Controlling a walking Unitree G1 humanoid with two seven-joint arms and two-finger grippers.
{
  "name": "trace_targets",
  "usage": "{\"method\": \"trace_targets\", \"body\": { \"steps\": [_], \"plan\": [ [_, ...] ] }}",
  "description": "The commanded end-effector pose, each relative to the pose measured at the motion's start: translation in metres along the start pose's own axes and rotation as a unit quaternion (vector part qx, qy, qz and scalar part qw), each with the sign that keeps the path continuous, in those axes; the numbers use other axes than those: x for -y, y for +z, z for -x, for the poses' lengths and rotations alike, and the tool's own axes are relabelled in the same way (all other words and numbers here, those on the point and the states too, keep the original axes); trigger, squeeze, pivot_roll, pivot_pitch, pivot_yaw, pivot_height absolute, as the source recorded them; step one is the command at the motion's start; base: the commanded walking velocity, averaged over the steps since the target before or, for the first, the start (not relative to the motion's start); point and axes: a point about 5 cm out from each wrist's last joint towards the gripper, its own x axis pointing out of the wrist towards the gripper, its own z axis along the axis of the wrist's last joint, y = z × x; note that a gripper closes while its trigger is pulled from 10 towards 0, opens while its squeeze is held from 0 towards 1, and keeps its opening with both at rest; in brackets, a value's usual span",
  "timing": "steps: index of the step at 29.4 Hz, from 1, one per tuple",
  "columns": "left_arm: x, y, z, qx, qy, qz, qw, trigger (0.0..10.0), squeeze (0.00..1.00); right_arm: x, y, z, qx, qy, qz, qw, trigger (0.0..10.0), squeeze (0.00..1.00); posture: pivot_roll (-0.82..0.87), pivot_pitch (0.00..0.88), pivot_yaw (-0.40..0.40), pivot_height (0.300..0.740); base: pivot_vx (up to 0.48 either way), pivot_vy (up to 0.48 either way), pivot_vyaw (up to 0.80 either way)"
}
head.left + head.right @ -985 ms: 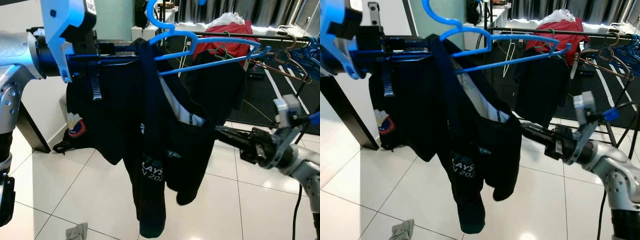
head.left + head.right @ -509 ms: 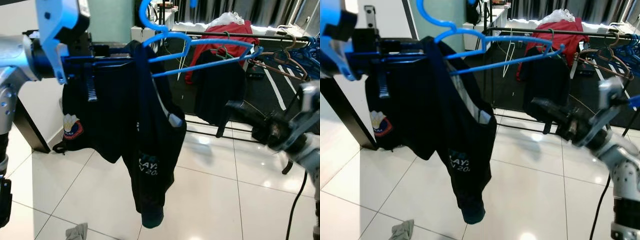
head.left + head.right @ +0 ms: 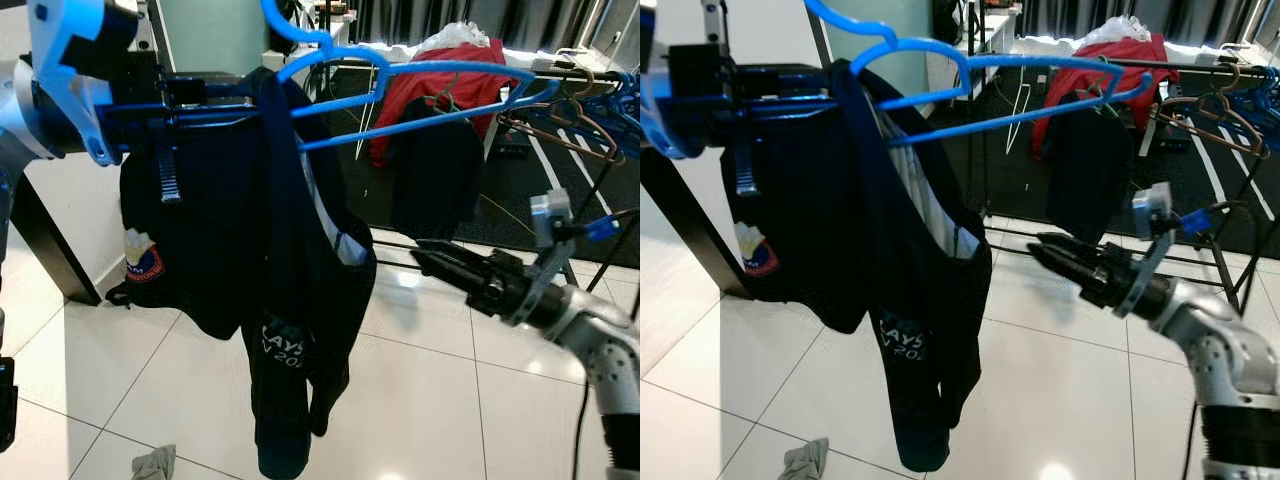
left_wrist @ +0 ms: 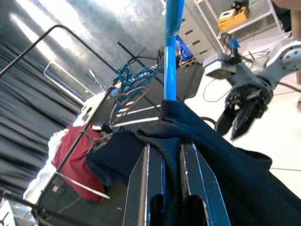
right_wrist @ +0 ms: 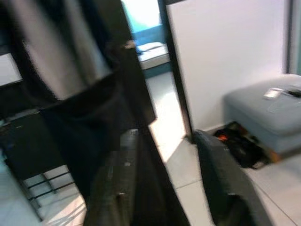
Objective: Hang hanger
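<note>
A blue plastic hanger (image 3: 420, 85) carries a dark navy garment (image 3: 290, 300) that hangs down over the tiled floor. My left gripper (image 3: 235, 95) is held high at the left, shut on the hanger's end and the cloth over it; the left wrist view shows its fingers (image 4: 146, 188) pinching the fabric. My right gripper (image 3: 425, 255) is low at the right, open, and points at the garment's right edge with a small gap between them. In the right wrist view the garment (image 5: 94, 108) hangs just beyond that gripper's fingertips (image 5: 129, 136).
A black clothes rail (image 3: 560, 70) runs across the back, holding a red garment (image 3: 450, 65), a dark garment (image 3: 435, 165) and several brown and blue hangers (image 3: 575, 125). A grey rag (image 3: 153, 465) lies on the floor near me. A dark slanted post (image 3: 50, 250) stands at the left.
My right gripper has come away from the garment's lower fold, swung back, and now reaches toward it again. The freed fold has dropped and hangs straighter. The left arm has lifted the hanger slightly.
</note>
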Motion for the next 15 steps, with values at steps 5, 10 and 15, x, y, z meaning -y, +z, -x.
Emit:
{"method": "trace_targets", "body": {
  "steps": [5,10,15],
  "plan": [
    [0.006,0.008,-0.013,0.025,-0.024,-0.002,0.999,7.1,0.0,-0.015,0.005,-0.023,0.026,0.074,-0.01,0.997,10.0,1.0,0.0,0.0,0.008,0.74,0.0,0.0,0.0],
    [0.009,0.01,-0.017,0.029,-0.027,0.001,0.999,7.2,0.0,-0.023,0.008,-0.028,0.034,0.105,-0.014,0.994,10.0,1.0,0.0,0.0,0.007,0.74,0.0,0.0,0.0],
    [0.01,0.01,-0.018,0.032,-0.029,0.004,0.999,7.1,0.0,-0.022,0.001,-0.031,0.008,0.087,-0.003,0.996,10.0,0.01,0.0,0.0,0.008,0.74,0.0,0.0,0.0]
  ]
}}
